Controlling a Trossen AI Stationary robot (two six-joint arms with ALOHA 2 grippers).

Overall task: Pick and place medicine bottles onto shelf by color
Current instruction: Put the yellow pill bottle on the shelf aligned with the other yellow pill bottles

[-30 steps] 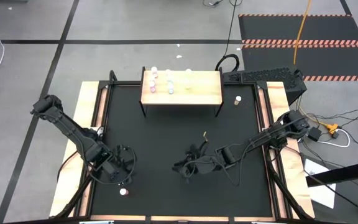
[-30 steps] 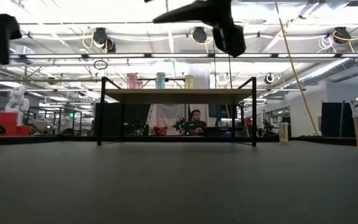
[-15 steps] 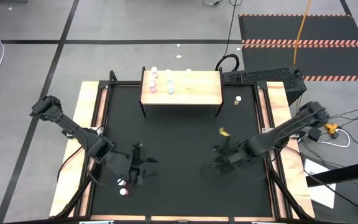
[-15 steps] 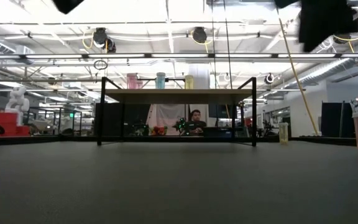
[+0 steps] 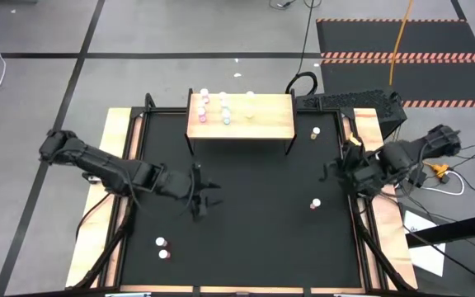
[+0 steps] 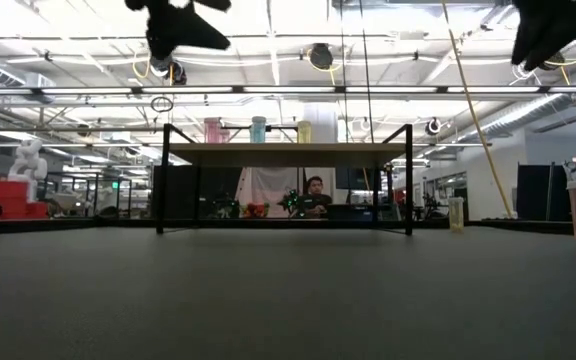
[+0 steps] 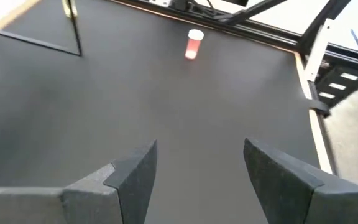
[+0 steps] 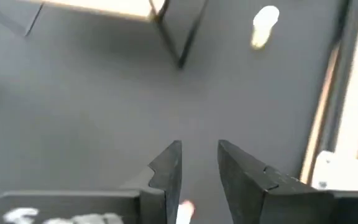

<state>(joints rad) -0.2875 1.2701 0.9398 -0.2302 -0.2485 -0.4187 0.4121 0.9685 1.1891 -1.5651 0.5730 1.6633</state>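
Note:
The shelf [image 5: 262, 122] stands at the table's far side with several medicine bottles [image 5: 213, 106] upright on its left half. A yellow bottle [image 5: 314, 132] stands on the mat right of the shelf, a pink one [image 5: 314, 203] at mid right, and two more [image 5: 162, 247] at the near left. My left gripper [image 5: 206, 198] hovers open over the table's middle, facing the pink bottle [image 7: 193, 45] far ahead. My right gripper [image 5: 342, 167] hangs high by the right edge, its fingers [image 8: 169, 165] a narrow gap apart with bare mat showing between the tips.
Wooden strips [image 5: 124, 165] frame the black mat. The shelf's thin black leg [image 8: 182, 37] and the yellow bottle [image 8: 265, 25] lie ahead of my right gripper. A small pale thing [image 8: 183, 211] shows low between the right fingers; what it is I cannot tell.
My right gripper has swung from the table's middle toward the right edge, rising and tipping downward. My left gripper has gone from beside the two near-left bottles up and toward the table's middle, turning as it went. No bottle has moved.

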